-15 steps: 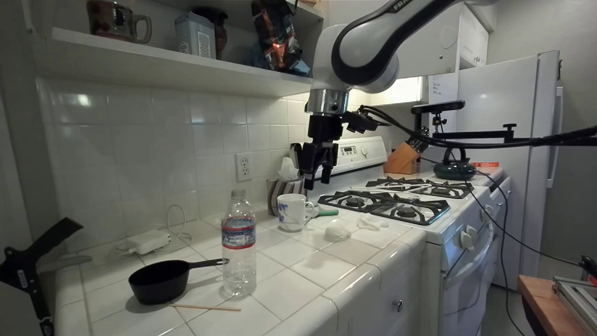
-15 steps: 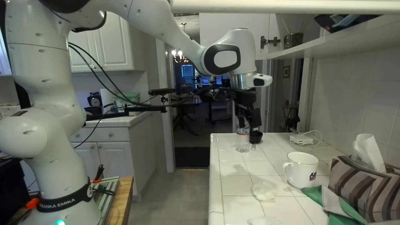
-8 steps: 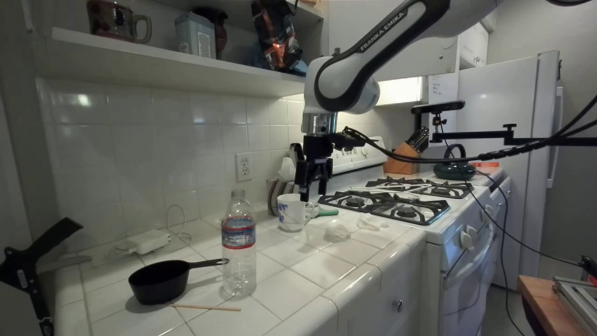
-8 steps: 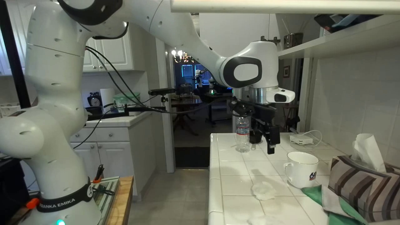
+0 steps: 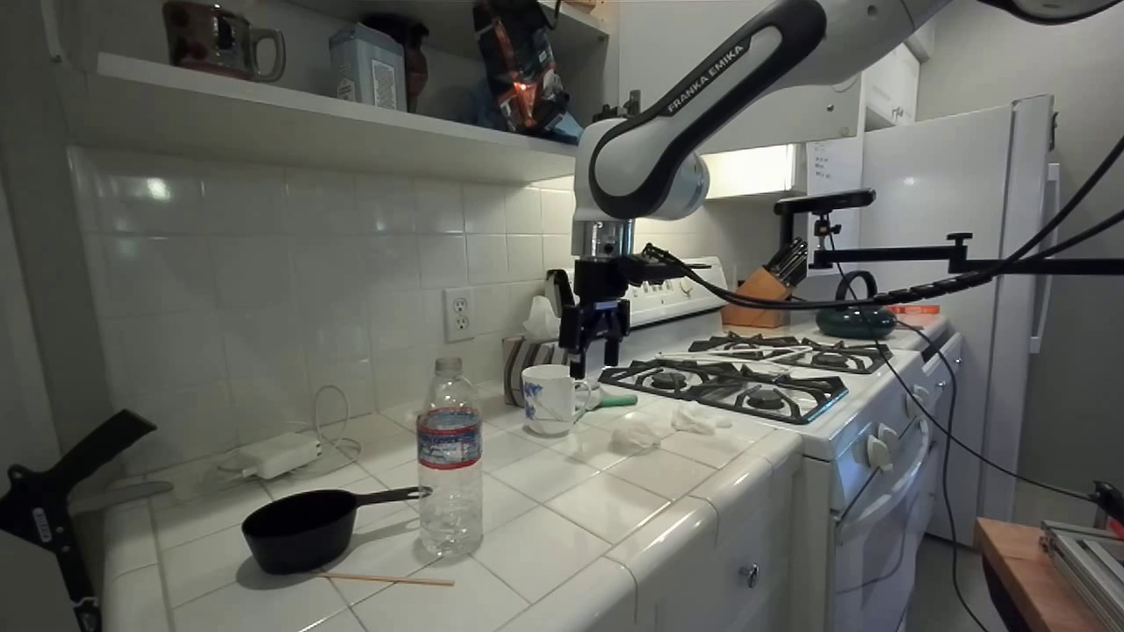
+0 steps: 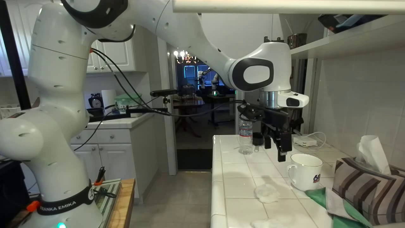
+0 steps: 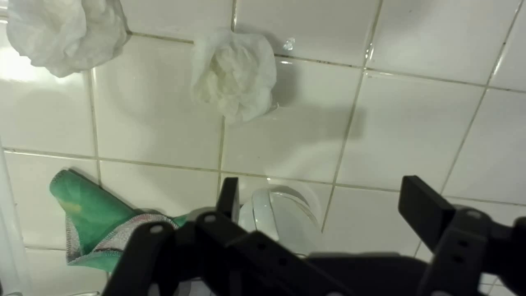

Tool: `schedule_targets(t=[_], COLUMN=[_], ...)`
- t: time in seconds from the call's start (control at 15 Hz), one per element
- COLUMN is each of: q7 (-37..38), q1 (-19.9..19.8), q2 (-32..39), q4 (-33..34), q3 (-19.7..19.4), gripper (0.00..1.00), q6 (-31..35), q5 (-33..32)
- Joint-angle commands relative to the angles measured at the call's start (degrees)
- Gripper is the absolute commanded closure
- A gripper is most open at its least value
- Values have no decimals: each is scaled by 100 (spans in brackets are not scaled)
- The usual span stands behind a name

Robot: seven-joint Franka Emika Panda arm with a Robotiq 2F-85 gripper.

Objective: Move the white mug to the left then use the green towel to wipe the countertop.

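In an exterior view, a plastic bottle (image 6: 246, 141) is met first, with a black pan (image 6: 258, 139) just beside it at three o'clock. Next, the hand (image 6: 274, 153) is held above the tabletop (image 6: 235, 186); its fingers (image 7: 425, 211), plain in the wrist view, are spread well apart and nothing is gripped. At the hand's four o'clock the white mug (image 6: 306, 173) is set upright, its handle turned to nine o'clock. At the mug's five o'clock the green towel (image 6: 335, 202) is laid, partly folded; whether the mug is touched by it cannot be told.

The moving of the mug is judged to be the step under way, just short of the grasp, with the wiping not yet begun. A lowering toward four o'clock is probably called for next, so that the handle or rim can be straddled before closing. If left is reckoned facing the tiled wall (image 6: 357, 101), the mug would be carried toward eleven o'clock.
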Motion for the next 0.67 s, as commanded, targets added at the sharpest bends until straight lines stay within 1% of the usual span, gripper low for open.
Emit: schedule_targets(t=[0.0, 0.2, 0.4, 0.6], q7=[-91, -481, -1104, -1558], q1=[5, -69, -219, -348], q2=[48, 253, 451, 625], q4=[-39, 80, 203, 363], q3=[-8, -17, 95, 175], gripper=[0, 0, 0, 0], q6=[236, 515, 598, 611], q5=[-184, -310, -128, -28])
